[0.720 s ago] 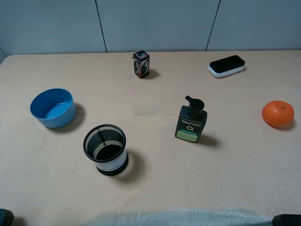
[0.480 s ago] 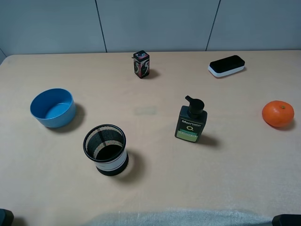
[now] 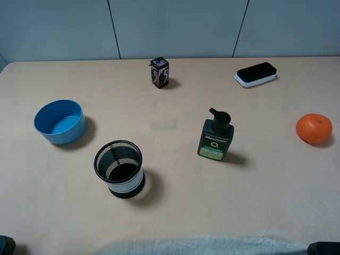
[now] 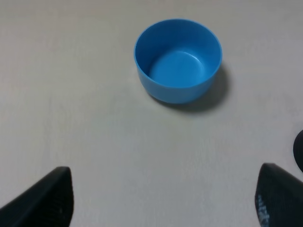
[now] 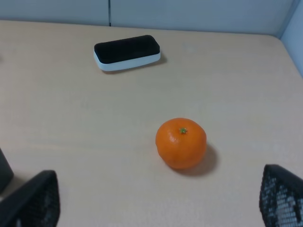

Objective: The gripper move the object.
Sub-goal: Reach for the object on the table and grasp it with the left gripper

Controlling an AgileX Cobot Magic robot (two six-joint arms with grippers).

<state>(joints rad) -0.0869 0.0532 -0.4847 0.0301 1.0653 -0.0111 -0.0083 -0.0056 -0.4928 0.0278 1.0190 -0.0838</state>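
The blue plastic bowl (image 3: pixel 59 121) stands upright and empty at the left of the table. It also shows in the left wrist view (image 4: pixel 178 60), well ahead of my left gripper (image 4: pixel 161 198). That gripper is open and empty, with its dark fingertips (image 4: pixel 45 198) wide apart. My right gripper (image 5: pixel 156 201) is also open and empty, and faces an orange (image 5: pixel 181 143). In the exterior high view only dark bits of the arms show at the bottom corners, the left one (image 3: pixel 5 246) and the right one (image 3: pixel 324 248).
A black mesh cup with a white band (image 3: pixel 119 169) stands near the bowl. A dark pump bottle (image 3: pixel 215 136) is at the middle, a small printed box (image 3: pixel 159 73) at the back, a black-and-white eraser (image 3: pixel 256 74) at the back right, and the orange (image 3: pixel 314 128) at the right.
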